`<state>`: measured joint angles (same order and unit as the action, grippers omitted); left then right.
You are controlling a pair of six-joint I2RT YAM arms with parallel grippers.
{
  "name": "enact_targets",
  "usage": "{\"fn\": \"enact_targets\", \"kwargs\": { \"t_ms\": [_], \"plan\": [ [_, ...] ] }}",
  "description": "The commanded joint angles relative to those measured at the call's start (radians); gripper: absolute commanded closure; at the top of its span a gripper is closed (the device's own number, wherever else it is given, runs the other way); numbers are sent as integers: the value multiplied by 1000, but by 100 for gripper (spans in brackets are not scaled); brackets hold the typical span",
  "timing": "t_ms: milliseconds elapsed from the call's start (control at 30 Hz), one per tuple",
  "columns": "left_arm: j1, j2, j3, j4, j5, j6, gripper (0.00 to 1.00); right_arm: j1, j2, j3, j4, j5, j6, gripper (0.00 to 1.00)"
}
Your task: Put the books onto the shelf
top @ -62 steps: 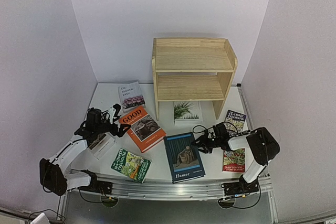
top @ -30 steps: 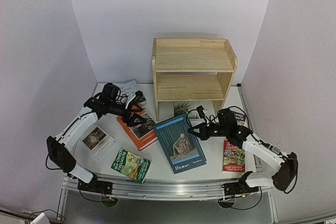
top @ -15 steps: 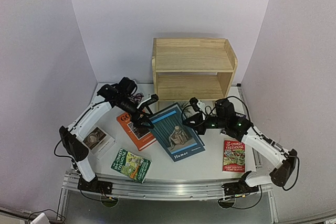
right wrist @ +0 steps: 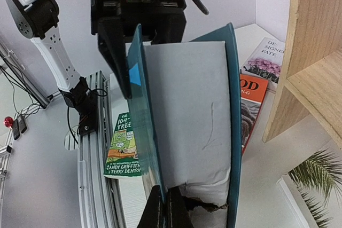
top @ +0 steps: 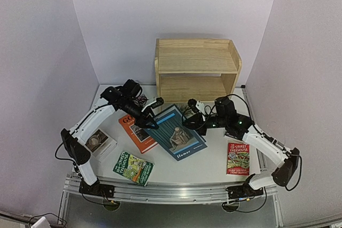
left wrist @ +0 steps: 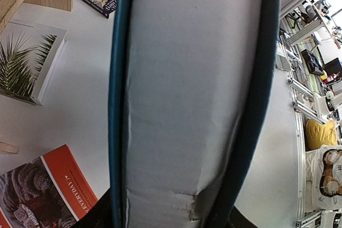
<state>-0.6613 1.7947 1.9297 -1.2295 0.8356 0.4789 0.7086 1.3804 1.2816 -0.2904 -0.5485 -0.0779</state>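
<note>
The Humor book (top: 179, 134) is hanging above the table, tilted, between the two arms, just in front of the shelf (top: 196, 60). Its cover is facing up toward the overhead camera, and its long axis is running diagonally from far-left to near-right, not yet squared to the shelf.

The right gripper (right wrist: 164, 206) is pinching the thin edge of one blue cover, its jaws pressed together on it. The left gripper (top: 152, 111) is straddling the book's whole thickness at the opposite end. Whether its jaws are pressing the covers or only bracketing them, I cannot tell.

The shelf's lower tier is lying straight beyond the right gripper, while the left gripper is sitting off toward the left side panel. By my reading the book is needing a turn before sliding in.

The book is a hardback with smooth teal-blue boards that are splaying slightly around a pale, matte page block; the block is looking dented and ragged near the right fingers. The shelf is bare light wood with visible grain, flat boards and low side rails. The orange GOOD book (top: 136, 132) is lying flat just beside.
</note>
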Motion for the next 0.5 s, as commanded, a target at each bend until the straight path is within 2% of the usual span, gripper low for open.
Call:
{"fn": "enact_targets", "kwargs": {
  "t_ms": [0, 67, 133, 233, 267, 300, 333, 400, 467],
  "plan": [
    [-1, -15, 30, 17, 11, -34, 66, 6, 19, 56, 34, -32, -28, 100],
    [0, -16, 44, 17, 21, -68, 75, 6, 21, 61, 35, -2, -19, 100],
    [0, -19, 49, 23, 25, -134, 84, 6, 20, 66, 36, 97, 19, 97],
    [3, -32, 35, 52, -20, -247, 88, 6, -11, 48, 35, 335, 76, 37],
    [6, -40, 28, 68, -42, -292, 89, 6, -32, 36, 36, 408, 95, 22],
    [12, -49, 18, 80, -58, -326, 89, 6, -48, 25, 37, 474, 116, 16],
    [25, -65, 6, 99, -65, -391, 89, 11, -68, 19, 37, 521, 130, 11],
    [71, -95, -34, 128, -47, -494, 89, 62, -93, 11, 37, 621, 126, 9],
    [142, -145, -103, 172, -26, -606, 86, 175, -91, 7, 52, 748, 52, 9]
  ]
}}
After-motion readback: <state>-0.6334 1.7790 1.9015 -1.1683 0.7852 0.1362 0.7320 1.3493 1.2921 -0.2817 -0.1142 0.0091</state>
